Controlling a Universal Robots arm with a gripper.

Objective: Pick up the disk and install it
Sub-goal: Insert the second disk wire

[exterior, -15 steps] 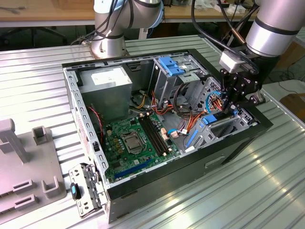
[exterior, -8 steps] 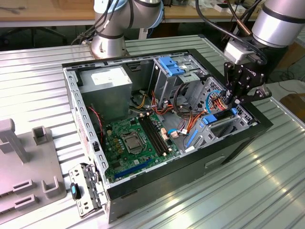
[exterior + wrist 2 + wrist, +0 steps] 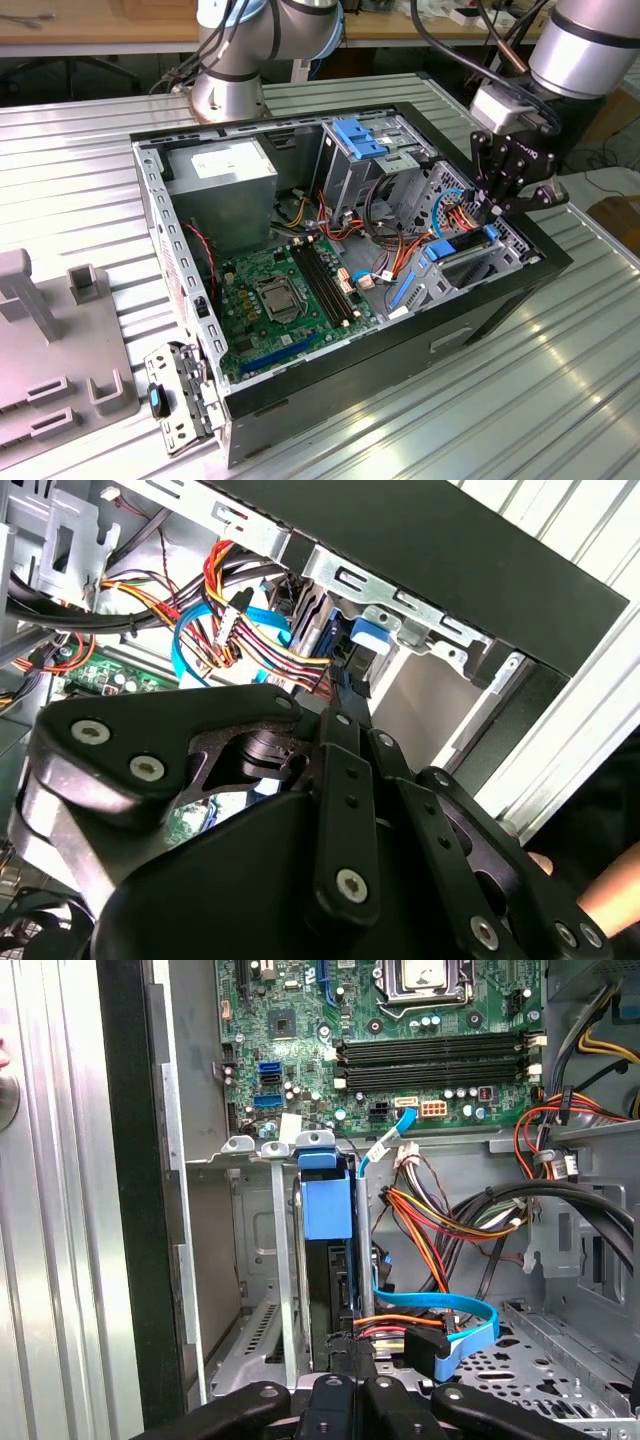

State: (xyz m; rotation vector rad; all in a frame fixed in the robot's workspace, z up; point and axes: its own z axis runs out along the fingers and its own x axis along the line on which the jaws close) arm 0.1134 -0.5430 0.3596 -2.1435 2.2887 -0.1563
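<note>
The disk (image 3: 462, 255), grey metal in a bright blue carrier, lies slanted in the low drive cage at the exterior view's right end of the open computer case (image 3: 400, 345). In the first wrist view the disk (image 3: 326, 1205) stands edge-on between the cage's metal rails. Its blue end (image 3: 366, 640) also shows in the second wrist view, just past the fingertips. My gripper (image 3: 490, 215) hangs right over the disk's outer end. Its black fingers (image 3: 345, 1360) are drawn close together on that end, and the gripper (image 3: 346, 685) is shut.
Bundled orange, yellow and blue cables (image 3: 440, 1220) run close beside the cage. The motherboard (image 3: 285, 285), power supply (image 3: 220, 185) and a tall bay with a blue bracket (image 3: 360, 135) are inside the case. A grey fixture (image 3: 40, 340) stands at the exterior view's left. A person's hand (image 3: 610, 890) is nearby.
</note>
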